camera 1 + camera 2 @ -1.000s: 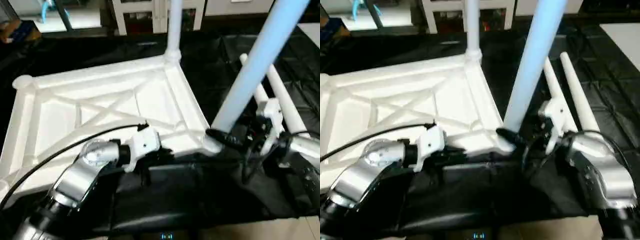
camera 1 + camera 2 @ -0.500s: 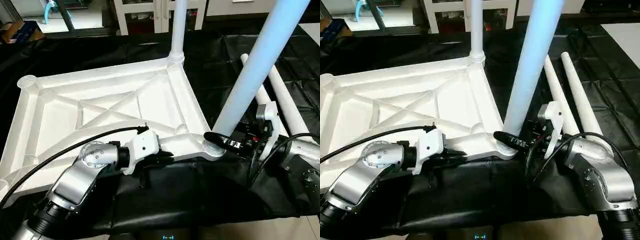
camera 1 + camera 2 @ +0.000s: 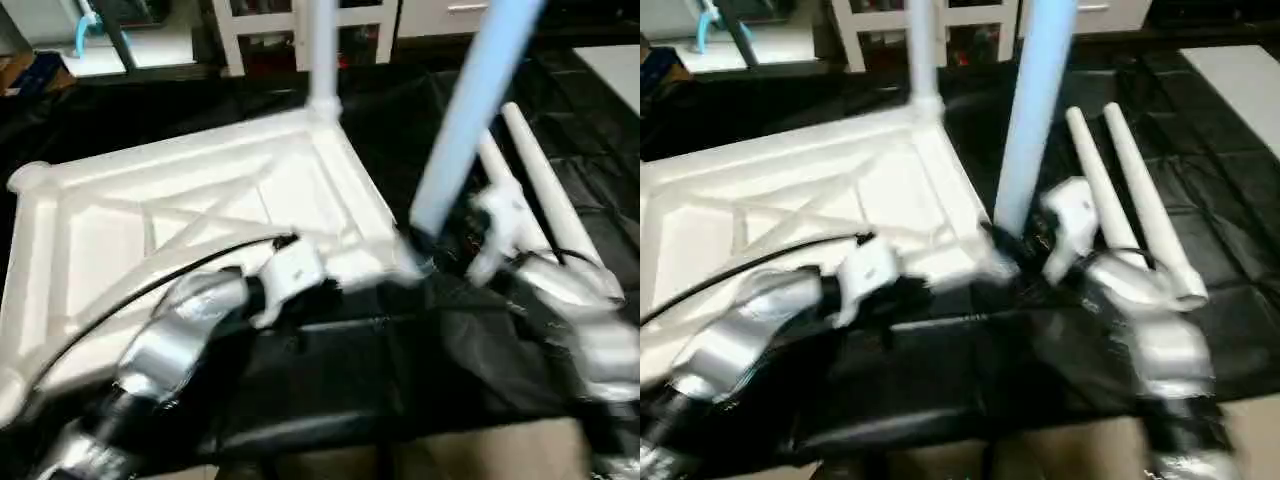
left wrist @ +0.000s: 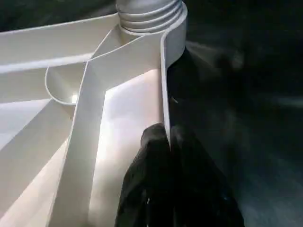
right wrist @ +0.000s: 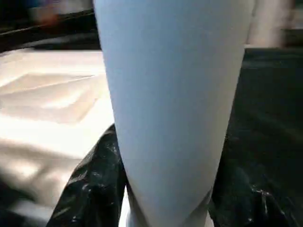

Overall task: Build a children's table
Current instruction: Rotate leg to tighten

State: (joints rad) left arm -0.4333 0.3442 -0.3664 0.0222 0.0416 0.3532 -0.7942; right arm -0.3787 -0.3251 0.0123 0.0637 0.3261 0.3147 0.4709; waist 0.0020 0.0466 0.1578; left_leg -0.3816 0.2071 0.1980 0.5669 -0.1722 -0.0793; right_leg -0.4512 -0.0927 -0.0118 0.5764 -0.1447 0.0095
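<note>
While the table top [image 3: 190, 210] lay upside down on the black sheet [image 3: 1230, 200], ribs up, its near edge sat pinched in the closed left gripper [image 4: 168, 142]. The right gripper [image 5: 161, 189] had a finger on each side of the upright leg [image 3: 1035, 110] at the near right corner; a firm grip couldn't be confirmed. Another leg [image 3: 322, 50] stood at the far corner. Two loose legs [image 3: 1130, 190] lay just right, pointing away, beside the right gripper.
</note>
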